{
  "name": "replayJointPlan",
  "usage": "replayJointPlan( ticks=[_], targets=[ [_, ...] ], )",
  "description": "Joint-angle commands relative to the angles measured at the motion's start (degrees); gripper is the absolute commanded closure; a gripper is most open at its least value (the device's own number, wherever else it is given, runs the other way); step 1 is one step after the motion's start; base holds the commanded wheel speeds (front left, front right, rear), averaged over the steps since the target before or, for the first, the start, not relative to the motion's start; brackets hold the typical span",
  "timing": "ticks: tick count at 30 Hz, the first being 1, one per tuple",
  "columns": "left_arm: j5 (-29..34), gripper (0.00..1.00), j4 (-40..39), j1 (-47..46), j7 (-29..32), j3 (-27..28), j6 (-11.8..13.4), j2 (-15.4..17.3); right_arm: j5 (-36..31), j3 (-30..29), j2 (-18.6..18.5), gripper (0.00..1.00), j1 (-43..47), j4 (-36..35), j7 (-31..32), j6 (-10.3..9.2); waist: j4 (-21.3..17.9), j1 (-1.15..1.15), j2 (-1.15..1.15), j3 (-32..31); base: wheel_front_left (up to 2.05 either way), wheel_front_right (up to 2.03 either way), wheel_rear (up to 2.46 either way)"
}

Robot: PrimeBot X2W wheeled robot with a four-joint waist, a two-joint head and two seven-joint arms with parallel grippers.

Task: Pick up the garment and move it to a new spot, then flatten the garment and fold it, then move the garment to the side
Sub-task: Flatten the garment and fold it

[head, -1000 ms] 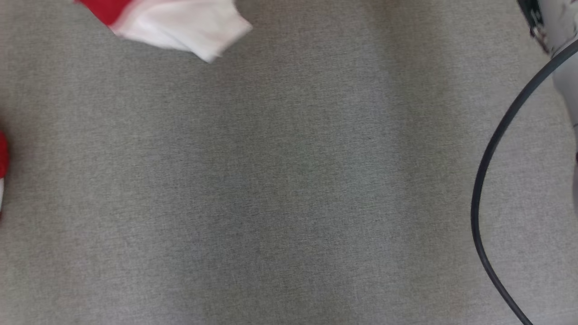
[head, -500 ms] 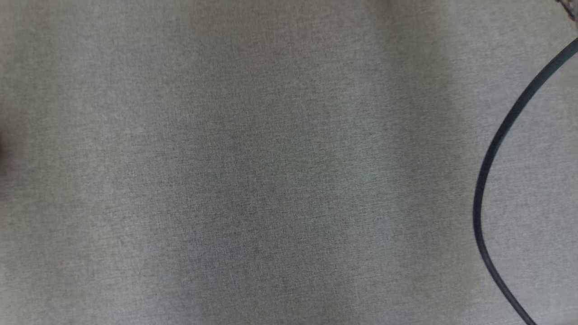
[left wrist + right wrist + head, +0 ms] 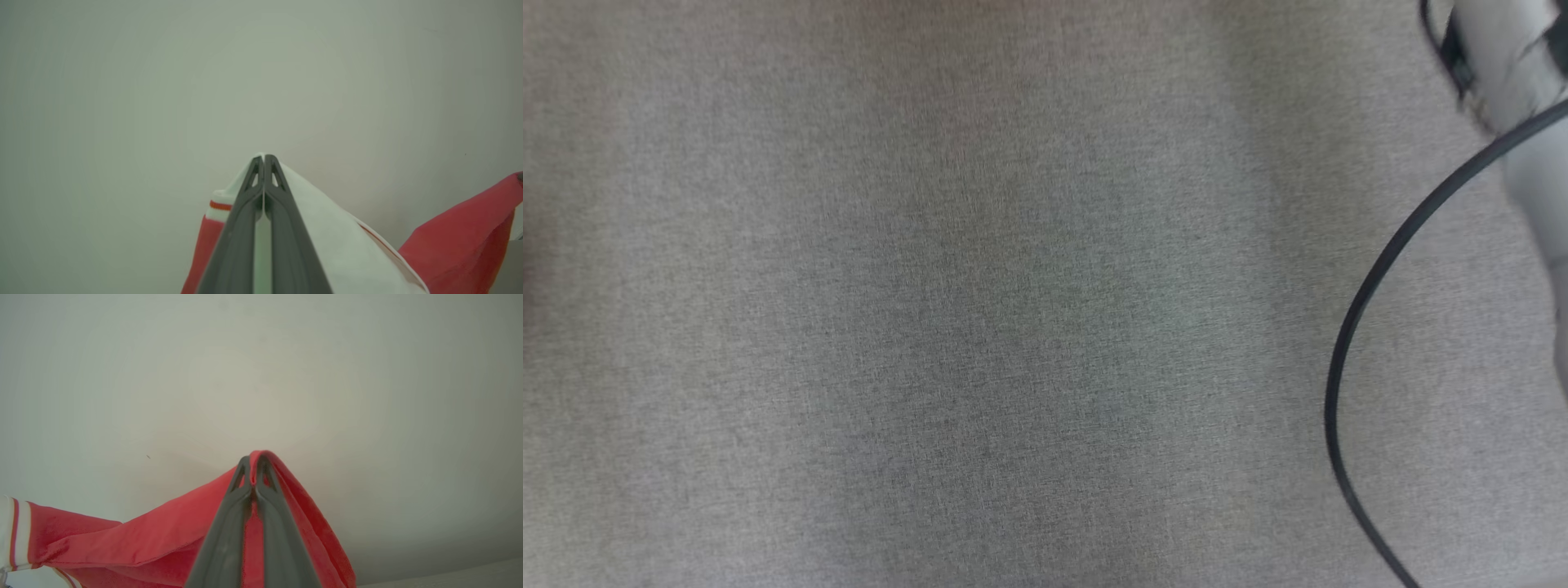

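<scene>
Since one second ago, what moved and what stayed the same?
The garment slid off the head view's top-left edge; it now hangs from the left gripper and right gripper. The black cable swung slightly left. Both grippers stayed shut on the garment, and the grey surface is unchanged.

Red-and-white garment (image 3: 351,253), held aloft, draped, striped trim

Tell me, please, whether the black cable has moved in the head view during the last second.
Yes. The black cable has swung left, toward the view's middle, across the grey cloth surface, whose shading bands stay put.
</scene>
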Motion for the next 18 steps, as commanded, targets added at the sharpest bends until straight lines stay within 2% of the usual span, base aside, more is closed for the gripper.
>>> replayJointPlan(
  ticks=[1,5,8,18],
  targets=[
    [-1.0,1.00,-1.6,3.4,-0.7,0.6,0.3,1.0,1.3,1.2,-0.7,1.00,2.8,-1.6,0.0,0.03,-0.2,0.00,-0.01,-1.6,0.00,0.00,0.00],
    [-3.6,1.00,-7.6,11.5,-1.4,2.2,1.5,3.1,4.9,3.9,-2.3,1.00,8.9,-6.3,-0.8,0.03,-0.6,0.00,-0.01,-4.4,0.00,0.00,0.00],
    [-6.2,1.00,-13.5,19.5,-1.5,3.6,3.7,4.5,7.6,5.7,-3.9,1.00,14.6,-9.6,-1.7,0.03,-0.6,0.00,-0.01,-6.9,0.00,0.00,0.00],
    [-11.3,1.00,-36.3,49.1,-1.9,7.1,15.4,11.0,15.5,9.7,-9.5,1.00,33.3,-18.6,-3.5,0.03,-1.2,0.00,-0.01,-14.4,0.00,0.00,0.00]
  ],
)
